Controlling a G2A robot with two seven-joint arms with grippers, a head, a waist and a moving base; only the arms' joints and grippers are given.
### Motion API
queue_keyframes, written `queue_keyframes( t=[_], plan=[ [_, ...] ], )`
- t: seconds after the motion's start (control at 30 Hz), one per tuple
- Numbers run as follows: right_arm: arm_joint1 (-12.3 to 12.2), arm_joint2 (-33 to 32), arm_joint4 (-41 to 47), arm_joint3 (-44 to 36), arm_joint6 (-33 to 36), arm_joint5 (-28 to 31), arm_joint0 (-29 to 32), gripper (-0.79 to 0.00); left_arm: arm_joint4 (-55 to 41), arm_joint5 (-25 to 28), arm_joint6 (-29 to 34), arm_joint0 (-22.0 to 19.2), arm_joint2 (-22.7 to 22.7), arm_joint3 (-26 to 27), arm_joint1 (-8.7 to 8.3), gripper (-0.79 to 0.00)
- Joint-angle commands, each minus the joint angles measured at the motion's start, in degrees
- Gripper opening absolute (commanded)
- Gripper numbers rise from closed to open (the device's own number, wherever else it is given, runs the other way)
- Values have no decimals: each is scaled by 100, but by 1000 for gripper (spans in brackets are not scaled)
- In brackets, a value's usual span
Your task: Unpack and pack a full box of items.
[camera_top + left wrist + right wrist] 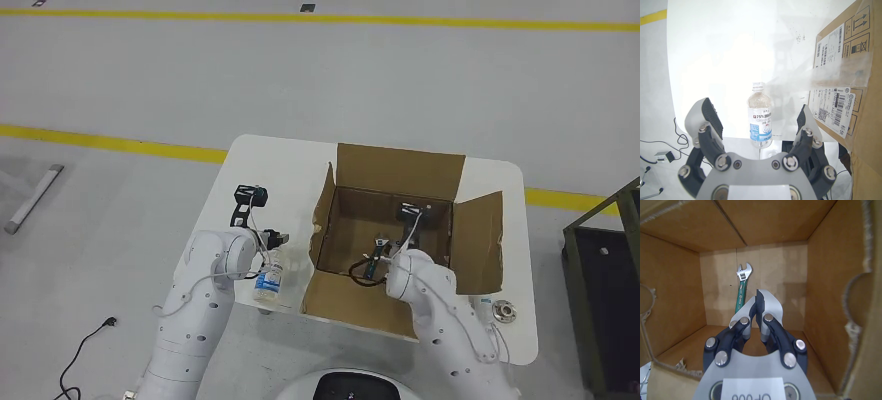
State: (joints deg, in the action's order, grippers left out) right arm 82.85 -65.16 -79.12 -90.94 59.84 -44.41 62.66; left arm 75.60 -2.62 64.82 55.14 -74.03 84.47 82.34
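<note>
While the clear plastic bottle with the blue-and-white label lies on its side near the front edge of the white table, outside the box, unpacking looks to be the step in hand. The left gripper hangs close by that bottle with its fingers spread wide, holding nothing. The bottle sits in line with the gap, touched by neither pad.

Inside the open brown cardboard box, flaps folded out, I see a single thing: a green-handled adjustable wrench lying on the box floor, its steel head pointing away from the gripper. The right gripper is down in the box just beside the handle, its fingers pressed together with nothing between them.

To my eye the next move calls for those fingers to part, straddle the slim handle and close across it. It is a low, flat target against cardboard, so the pads would need to get right down to the floor.
</note>
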Motion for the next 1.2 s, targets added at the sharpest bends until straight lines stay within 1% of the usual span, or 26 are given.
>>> queue_keyframes(
  t=[0.0,0.1,0.13,0.17,0.2,0.27,0.3,0.37,0.5,0.53,0.67,0.8,0.93,1.17],
  plan=[
    [124,111,236,442,-265,-269,-161,-785,0,0,0,0,0,0,0,0],
    [288,253,432,973,-599,-604,-437,-785,0,0,0,0,0,0,0,0],
    [337,277,522,1137,-692,-697,-526,-773,0,0,0,0,0,0,0,0],
    [381,314,569,1313,-761,-765,-621,-720,0,0,0,0,0,0,0,0],
    [423,334,644,1478,-821,-825,-713,-702,0,0,0,0,0,0,0,0],
    [500,374,768,1760,-927,-931,-887,-708,0,0,0,0,0,0,0,0],
    [536,422,811,1883,-943,-947,-959,-671,0,0,0,0,0,0,0,0],
    [597,468,884,2108,-1001,-1005,-1095,-563,0,0,0,0,0,0,0,0],
    [693,497,1061,2482,-1061,-1064,-1269,-560,0,0,0,0,0,0,0,0],
    [709,491,1092,2555,-1069,-1073,-1304,-570,0,0,0,0,0,0,0,0],
    [753,484,1123,2771,-1064,-1068,-1397,-563,0,0,0,0,0,0,0,0],
    [785,508,1114,3030,-969,-973,-1497,-520,0,0,0,0,0,0,0,0],
    [830,551,1126,3191,-957,-960,-1549,-508,0,0,0,0,0,0,0,0],
    [897,585,1123,3470,-960,-963,-1653,-514,0,0,0,0,0,0,0,0]
  ],
)
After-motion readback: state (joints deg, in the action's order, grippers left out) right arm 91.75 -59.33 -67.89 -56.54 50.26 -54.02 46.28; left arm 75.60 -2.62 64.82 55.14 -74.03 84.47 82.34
